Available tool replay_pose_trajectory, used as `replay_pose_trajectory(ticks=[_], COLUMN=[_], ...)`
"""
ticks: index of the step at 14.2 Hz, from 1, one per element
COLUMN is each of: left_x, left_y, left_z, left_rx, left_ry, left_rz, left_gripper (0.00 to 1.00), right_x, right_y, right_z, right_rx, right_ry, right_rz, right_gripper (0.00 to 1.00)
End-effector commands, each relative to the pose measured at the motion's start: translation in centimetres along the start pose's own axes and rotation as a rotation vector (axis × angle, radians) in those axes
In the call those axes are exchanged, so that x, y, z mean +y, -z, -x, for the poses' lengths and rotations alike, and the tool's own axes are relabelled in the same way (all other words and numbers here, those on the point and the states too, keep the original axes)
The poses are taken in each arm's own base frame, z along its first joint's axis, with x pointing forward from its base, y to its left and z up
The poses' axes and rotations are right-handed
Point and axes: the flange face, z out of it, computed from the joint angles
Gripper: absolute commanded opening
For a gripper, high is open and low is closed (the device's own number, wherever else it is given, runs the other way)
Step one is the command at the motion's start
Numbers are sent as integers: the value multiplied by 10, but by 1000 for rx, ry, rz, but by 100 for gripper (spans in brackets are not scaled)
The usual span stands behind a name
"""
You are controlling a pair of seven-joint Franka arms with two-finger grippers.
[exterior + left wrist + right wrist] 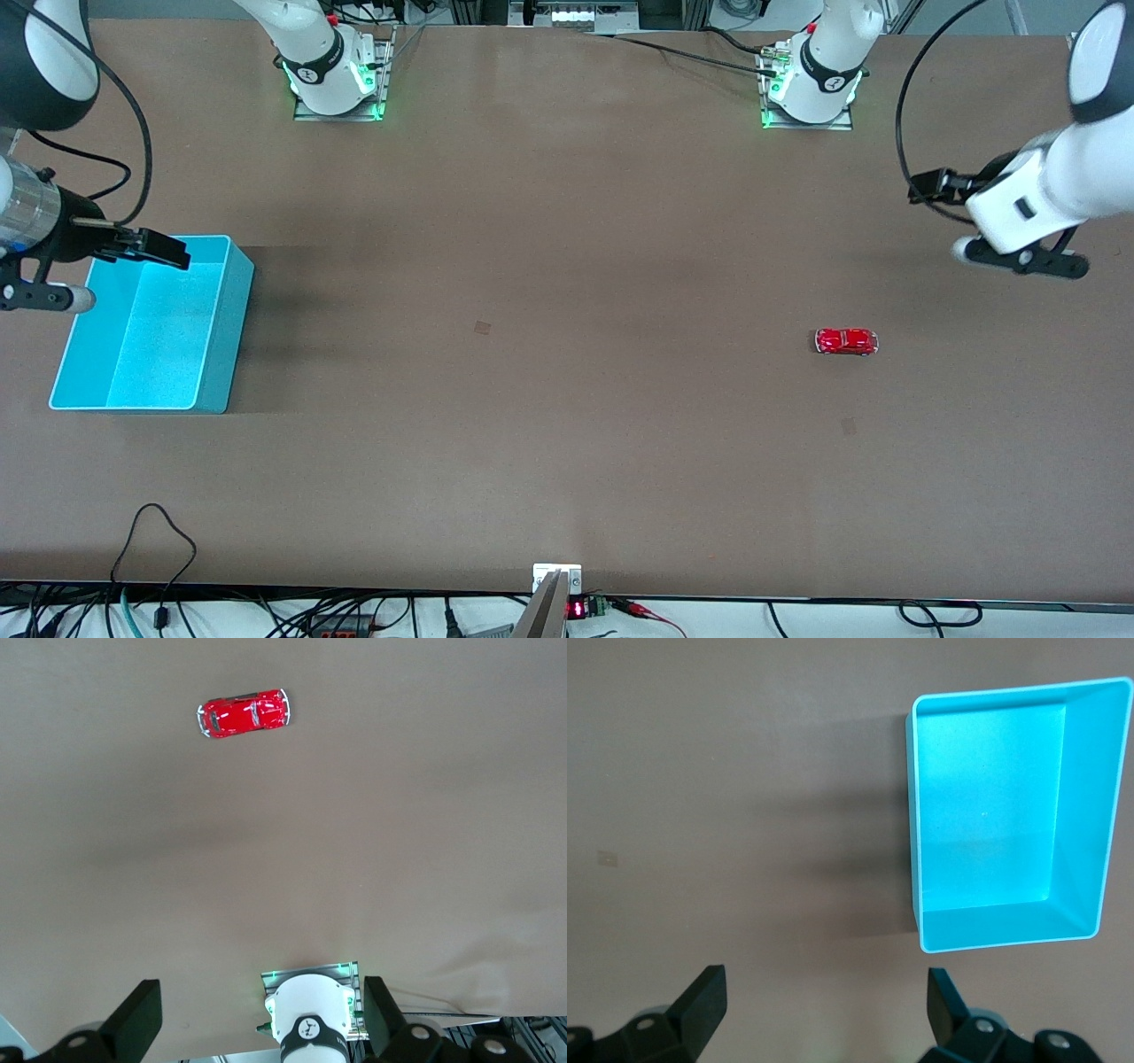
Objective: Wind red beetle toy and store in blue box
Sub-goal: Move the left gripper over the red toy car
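You are dealing with a very small, light thing here: the red beetle toy [846,341] will likely weigh next to nothing, its shell looks hard and glossy — so expect it to be slippery under the fingers and ready to roll on its wheels if nudged. Judge the best hold to be across the two long flanks of the body, low and near the middle, where the sides run closest to parallel; the rounded roof and the curved nose and tail would probably let it squirt out. It sits alone on the tabletop [567,399] toward the left arm's end, on its wheels, well apart from the blue box [217,337], which stands toward the right arm's end with its opening up and nothing in it. The toy is a bright red, domed little car with silvery trim at both ends and pale highlights on the roof; its wheels are hardly visible from above. The box is light blue plastic with tall thin walls, far larger than the toy. The left gripper [1019,257] hangs in the air near the toy, not over it, its fingers [137,1019] spread wide and holding nothing. The right gripper [133,252] hovers well above the box's rim — fingers likewise wide apart and empty.
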Motion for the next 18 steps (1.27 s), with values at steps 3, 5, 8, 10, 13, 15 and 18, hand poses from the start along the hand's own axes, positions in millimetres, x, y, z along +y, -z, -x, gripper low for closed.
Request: replay_pose_trajectory(ticks=[3, 5, 8, 10, 13, 15, 18], left_x=[-16, -23, -31, -38, -46, -55, -53], left_y=[-62, -79, -107, -127, -166, -192, -232], left_z=[-69, -86, -108, -115, -125, -127, -124], left_rx=[-20, 6, 55, 81, 141, 195, 221], left_ry=[-285, -402, -626, -759, -1029, -1143, -1230], left_rz=[-1, -19, -109, -172, -230, -280, -306], left_gripper=[100, 100, 100, 100, 100, 100, 100], right_x=[4, 4, 4, 3, 3, 4, 4], right_y=[1, 2, 2, 1, 1, 1, 1], right_z=[3, 3, 3, 2, 2, 2, 2], right_rx=[-16, -14, -14, -16, -16, -16, -17], right_ry=[3, 3, 9, 11, 12, 11, 11], right_rz=[9, 9, 9, 9, 8, 9, 9], right_gripper=[100, 100, 100, 100, 100, 100, 100])
